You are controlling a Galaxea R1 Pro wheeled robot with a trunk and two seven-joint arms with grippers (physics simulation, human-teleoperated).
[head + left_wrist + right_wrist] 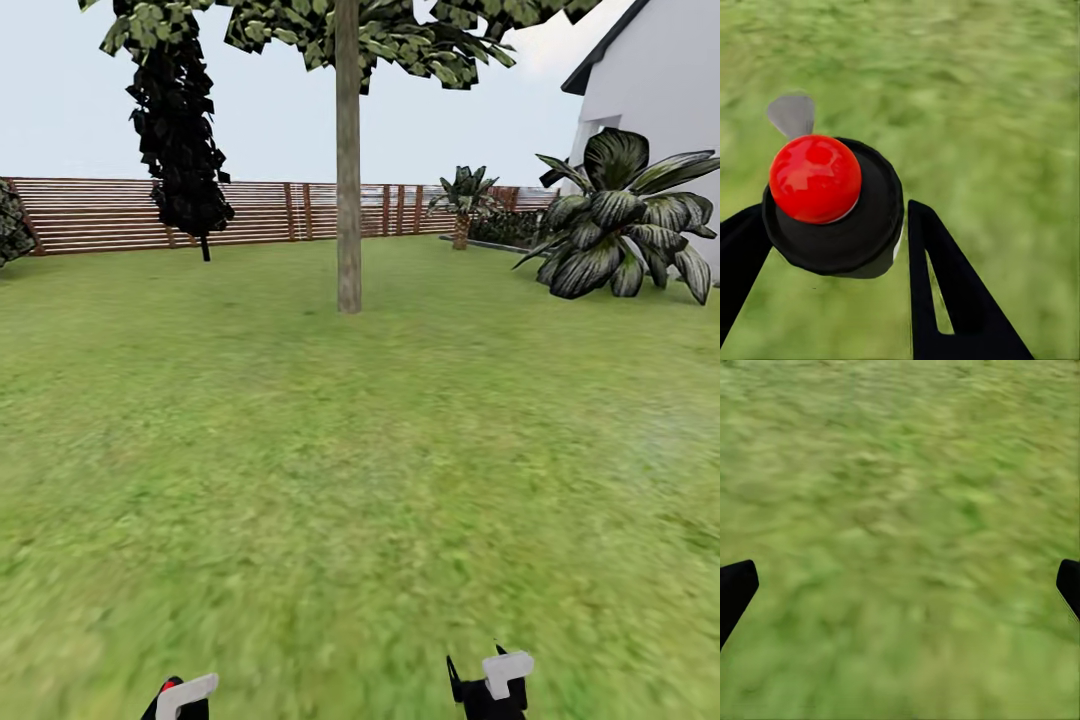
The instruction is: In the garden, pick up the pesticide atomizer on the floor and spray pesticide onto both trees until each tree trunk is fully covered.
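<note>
The pesticide atomizer [816, 178], with a red ball top, a black cap and a grey nozzle, sits between the black fingers of my left gripper [832, 225], which is shut on it over grass. In the head view the left gripper [185, 697] is at the lower edge with a bit of red beside it. My right gripper [495, 685] is low on the right. Its fingers [735, 589] stand wide apart with only lawn between them. One tree with a thick pale grey-brown trunk [348, 200] rises straight ahead across the lawn, several metres off.
A near-black cone-shaped tree [178, 150] stands at the back left before the brown slatted fence [100, 215]. A large broad-leaved plant [625, 220] and a white house wall [670, 90] are at the right, with a small palm [462, 200] behind. Open lawn lies between me and the trunk.
</note>
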